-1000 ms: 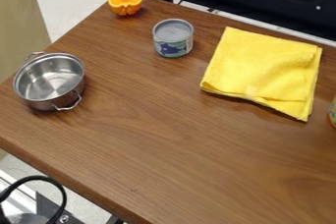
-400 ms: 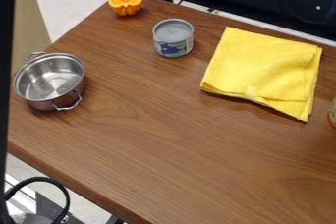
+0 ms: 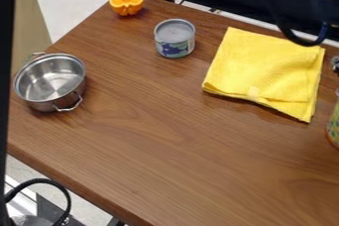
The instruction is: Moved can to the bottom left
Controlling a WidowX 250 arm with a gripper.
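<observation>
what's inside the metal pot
Nothing shows inside the pot but its bare, shiny bottom and walls. The near rim hides a little of the inner wall closest to the camera.

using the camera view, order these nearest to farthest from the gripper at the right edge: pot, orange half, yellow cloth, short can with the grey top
1. Yellow cloth, on the right
2. Short can, upper middle
3. Orange half, at the table's upper left corner
4. Pot, on the left
</observation>
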